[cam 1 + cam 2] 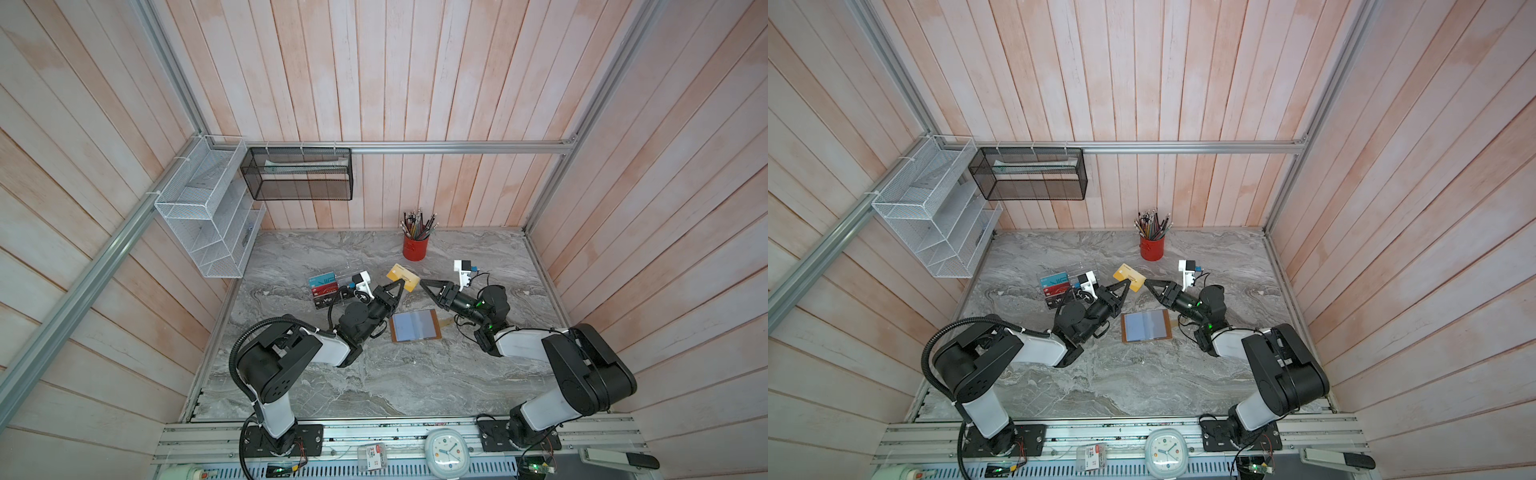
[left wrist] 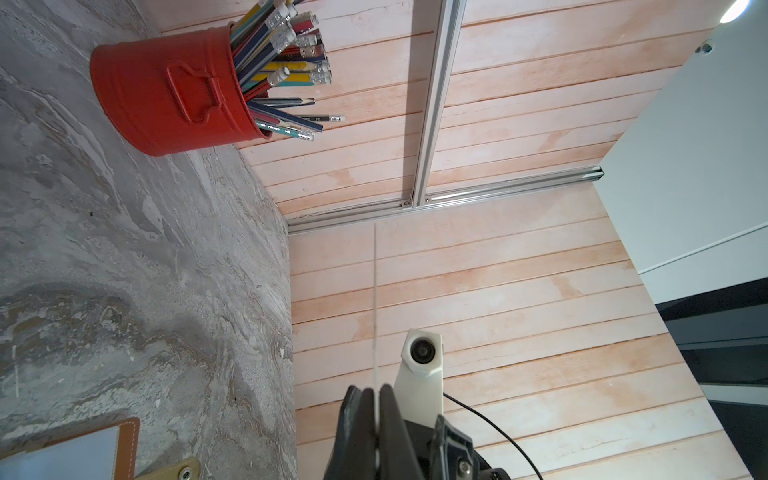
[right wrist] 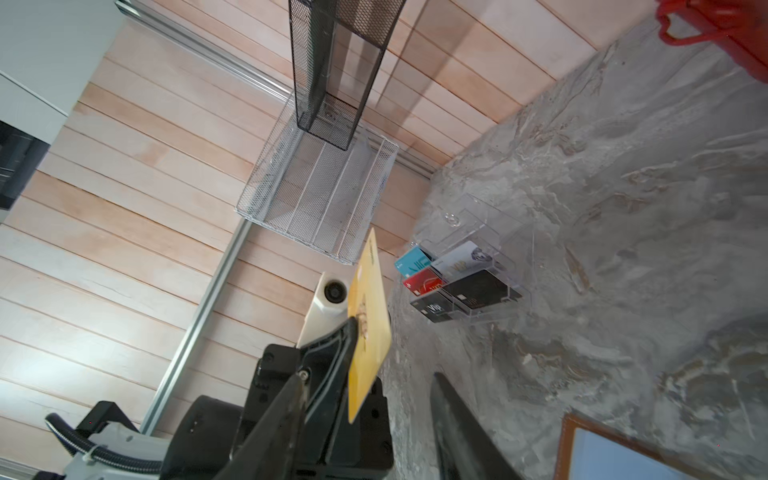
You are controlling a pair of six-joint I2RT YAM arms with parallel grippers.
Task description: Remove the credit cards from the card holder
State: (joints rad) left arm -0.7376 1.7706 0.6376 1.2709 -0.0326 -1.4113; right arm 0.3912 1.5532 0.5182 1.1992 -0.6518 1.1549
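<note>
The left hand (image 1: 400,284) was clenched on one edge of the gold-yellow card (image 1: 404,276), holding it raised above the desk (image 1: 374,374). The right hand (image 1: 426,287), jaws apart and gripping nothing, sat just beside the card's far edge. The card holder (image 1: 414,325) lay open on the desk between the two arms, sleeves facing up.

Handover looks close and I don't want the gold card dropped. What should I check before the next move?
1. Left gripper clamped on the gold card: ok.
2. Right gripper jaws apart beside the card's free edge: ok.
3. Right gripper has a hold on the card: not ok.
4. Card holder lying open, apart from both grippers: ok.
5. Free slot in the acrylic rack: cannot tell.
</note>
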